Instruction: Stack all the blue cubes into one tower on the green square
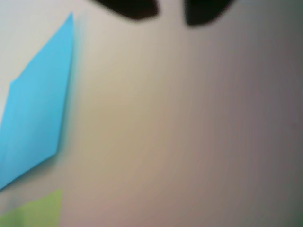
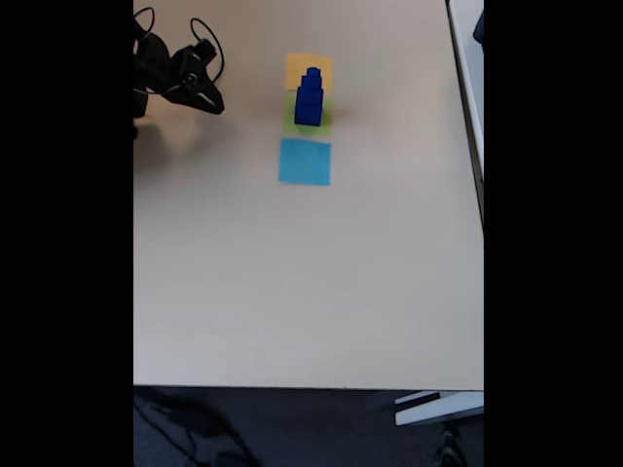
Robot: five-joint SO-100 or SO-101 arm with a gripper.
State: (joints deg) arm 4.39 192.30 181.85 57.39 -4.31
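Your tool (image 2: 209,100) hangs with its fingers spread and empty, well apart from the tower (image 2: 310,96) on the green square (image 2: 295,123).

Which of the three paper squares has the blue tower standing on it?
The green square, the middle one: the tower rises from it, while the orange square behind and light-blue square in front lie bare.

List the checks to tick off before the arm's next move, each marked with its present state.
1. Tower standing on the green square: ok.
2. Tower upright, stepped smaller toward the top: ok.
3. Loose blue cubes left on the table: none seen, ok.
4. Gripper apart from the tower: ok.
5. Jaws open or shut: cannot tell.
6. Light-blue square bare: ok.
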